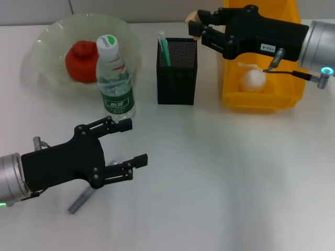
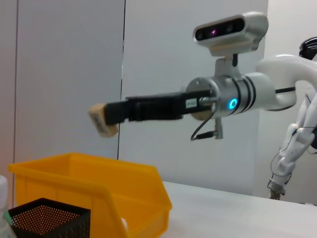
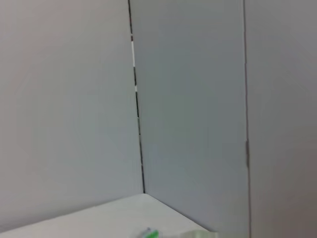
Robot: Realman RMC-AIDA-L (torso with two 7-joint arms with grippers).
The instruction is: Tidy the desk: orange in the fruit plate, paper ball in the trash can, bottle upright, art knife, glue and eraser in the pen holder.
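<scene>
Right gripper (image 1: 194, 26) in the head view is held high, between the pen holder (image 1: 177, 73) and the yellow bin (image 1: 257, 94), its fingers clamped on a small tan block that I take for the eraser (image 1: 191, 20). Much looks done already: the orange (image 1: 81, 60) sits in the fruit plate (image 1: 44, 39), the bottle (image 1: 114, 78) stands upright just in front of the plate, the paper ball (image 1: 251, 80) lies in the bin that serves as trash can, and a green-and-white stick, probably the glue (image 1: 164, 48), stands in the holder. Left to do, by my reading: drop the eraser into the holder, then the art knife (image 1: 81, 201), a grey bar lying on the table (image 1: 220, 183) partly under the left gripper (image 1: 128, 142). That gripper hovers low over the near table with its fingers spread wide and nothing between them.

Left wrist view shows the right gripper (image 2: 110, 119) side on, the eraser (image 2: 101, 120) pinched at its tip, well above the bin (image 2: 99, 191) and the holder's mesh rim (image 2: 47, 210).

Right wrist view gives only bare wall, a strip of table and a green tip at the edge; it shows no fingers.
</scene>
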